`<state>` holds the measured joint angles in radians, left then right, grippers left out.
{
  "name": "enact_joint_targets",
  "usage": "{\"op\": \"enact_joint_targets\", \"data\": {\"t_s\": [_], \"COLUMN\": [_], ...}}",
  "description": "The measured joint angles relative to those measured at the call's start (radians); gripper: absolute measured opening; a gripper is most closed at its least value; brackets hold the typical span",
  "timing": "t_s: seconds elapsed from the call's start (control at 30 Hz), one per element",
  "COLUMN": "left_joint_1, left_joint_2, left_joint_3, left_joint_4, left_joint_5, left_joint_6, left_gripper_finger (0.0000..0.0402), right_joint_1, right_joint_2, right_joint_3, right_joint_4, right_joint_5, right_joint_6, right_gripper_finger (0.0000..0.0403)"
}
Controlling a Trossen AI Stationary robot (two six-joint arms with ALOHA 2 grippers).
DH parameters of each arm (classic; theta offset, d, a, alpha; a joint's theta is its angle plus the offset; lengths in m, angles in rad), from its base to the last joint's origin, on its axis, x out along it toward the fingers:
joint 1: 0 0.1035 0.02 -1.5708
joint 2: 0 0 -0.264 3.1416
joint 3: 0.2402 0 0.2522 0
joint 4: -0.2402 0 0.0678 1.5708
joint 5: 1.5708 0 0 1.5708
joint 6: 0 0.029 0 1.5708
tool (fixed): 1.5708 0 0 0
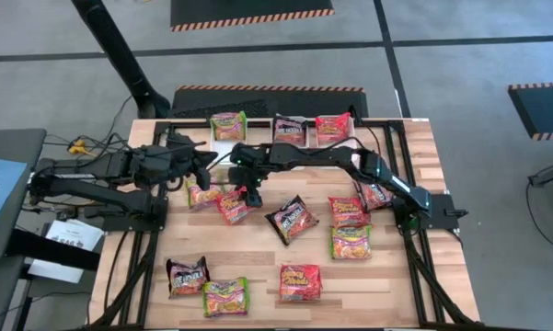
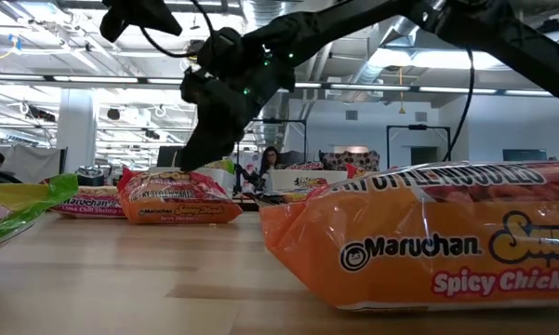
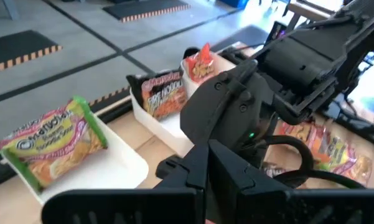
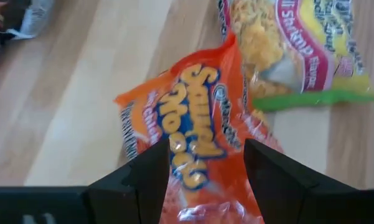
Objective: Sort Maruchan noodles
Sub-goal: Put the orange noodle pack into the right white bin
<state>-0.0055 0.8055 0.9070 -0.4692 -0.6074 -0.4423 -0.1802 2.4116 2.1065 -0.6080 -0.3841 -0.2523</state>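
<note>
Red-orange pkt [image 4: 202,149] flat on table [image 1: 258,267], below fingers of right gripper [image 4: 206,180].
Fingers [image 4: 143,177] apart, both above pkt, no clamp seen; green-edged pkt [image 4: 299,56] just beyond, touching it. Left gripper [image 1: 202,164] nearby, above table, fingers together, empty. Other pkts spread over table; three in white tubs [image 1: 258,138] at far edge.
</note>
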Motion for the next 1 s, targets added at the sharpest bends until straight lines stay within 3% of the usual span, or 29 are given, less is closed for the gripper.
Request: {"op": "enact_joint_targets", "data": {"t_s": [0.23,0.5,0.63,0.9,1.0], "left_joint_1": [0.0,0.0,0.0,0.0,0.0], "left_joint_2": [-0.001,-0.001,-0.001,-0.001,-0.001], "left_joint_3": [0.0,0.0,0.0,0.0,0.0], "left_joint_4": [0.004,-0.005,-0.018,-0.02,-0.02], "left_joint_5": [-0.001,-0.001,-0.002,-0.002,-0.002], "left_joint_6": [0.0,0.0,0.0,0.0,0.003], "left_gripper_finger": [0.0,0.0,0.0,0.0,0.0], "right_joint_1": [0.039,0.059,0.058,0.06,0.063], "right_joint_2": [0.045,0.067,0.068,0.069,0.055], "right_joint_3": [0.004,0.007,0.006,0.006,0.004], "right_joint_4": [-0.014,-0.053,-0.06,-0.07,-0.08], "right_joint_5": [0.125,0.206,0.213,0.224,0.226], "right_joint_6": [-0.111,-0.077,-0.028,0.032,0.04], "right_gripper_finger": [0.0228,0.0217,0.0166,0.0018,0.001]}}
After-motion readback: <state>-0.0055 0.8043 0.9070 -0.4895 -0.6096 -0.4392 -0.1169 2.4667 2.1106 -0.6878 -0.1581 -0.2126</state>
